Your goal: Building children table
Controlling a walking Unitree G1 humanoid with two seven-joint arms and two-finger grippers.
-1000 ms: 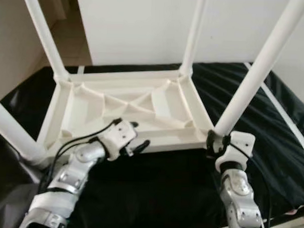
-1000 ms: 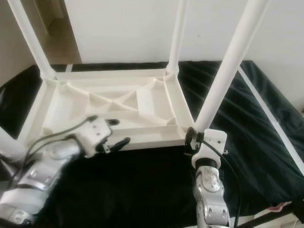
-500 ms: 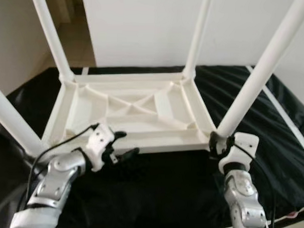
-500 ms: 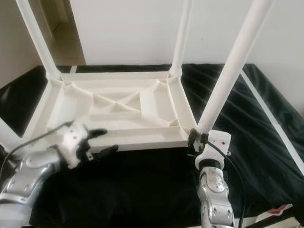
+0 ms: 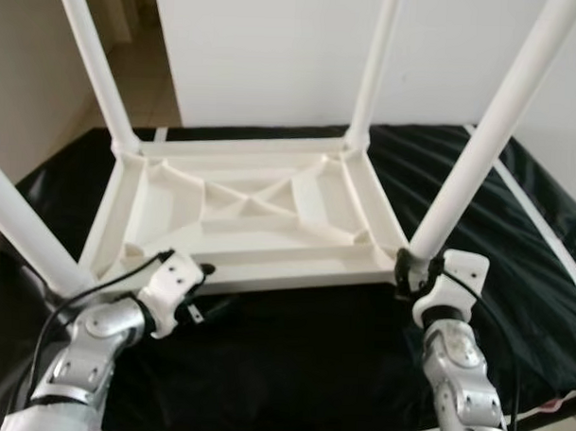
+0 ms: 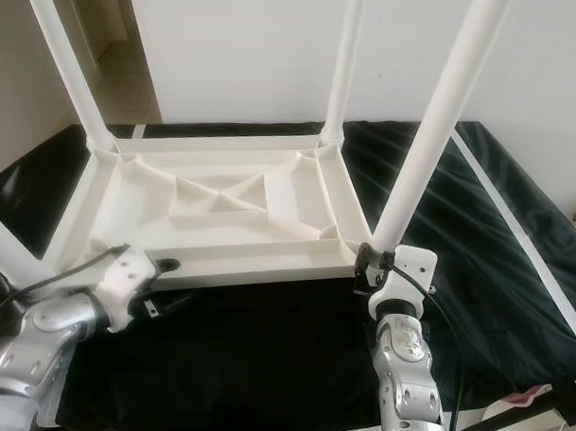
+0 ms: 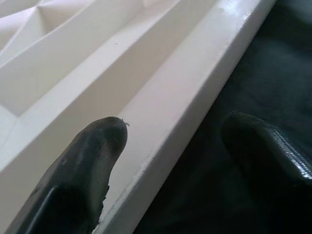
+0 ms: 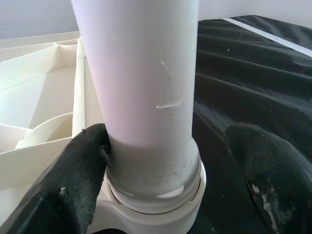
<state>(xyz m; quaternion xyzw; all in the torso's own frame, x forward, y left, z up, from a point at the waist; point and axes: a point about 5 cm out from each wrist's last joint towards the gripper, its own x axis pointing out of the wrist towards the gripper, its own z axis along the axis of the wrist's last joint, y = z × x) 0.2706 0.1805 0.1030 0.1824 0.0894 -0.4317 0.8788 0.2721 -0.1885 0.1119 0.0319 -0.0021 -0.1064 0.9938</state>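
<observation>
Lying upside down on a black cloth (image 5: 292,367): white table frame (image 5: 241,219), ribbed underside facing up, four white legs rising from the corners; near right leg (image 5: 480,147) standing in its corner socket (image 8: 161,204), collar looking close to seated.

Straddling that leg's base: right gripper (image 8: 156,161), one finger (image 8: 78,170) touching the collar, the other standing apart, so spread, not clamped.

Hovering over the frame's near rail (image 7: 195,97) toward the left corner: left gripper (image 7: 170,161), jaws released, one finger over the white rim, the other over the cloth; gripping nothing.

Step in hand, by judgement: fixing the near right leg; next move calling for closing on the leg while steadying the rail.

Frame's ribbed cells holding nothing.
</observation>
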